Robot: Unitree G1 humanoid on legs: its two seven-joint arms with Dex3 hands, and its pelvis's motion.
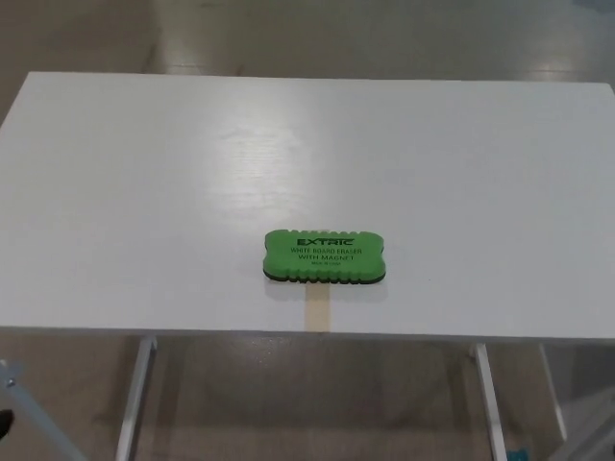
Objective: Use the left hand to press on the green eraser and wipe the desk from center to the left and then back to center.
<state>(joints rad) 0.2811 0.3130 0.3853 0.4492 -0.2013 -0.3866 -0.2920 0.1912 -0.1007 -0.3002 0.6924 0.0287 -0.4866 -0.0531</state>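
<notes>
Where the desk [144, 192] nears its front edge, the green eraser [325, 256] lies flat.

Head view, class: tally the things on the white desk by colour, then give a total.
Green: 1, the green eraser
Tan: 1, a tape strip at the near edge of the desk
Total: 2
</notes>
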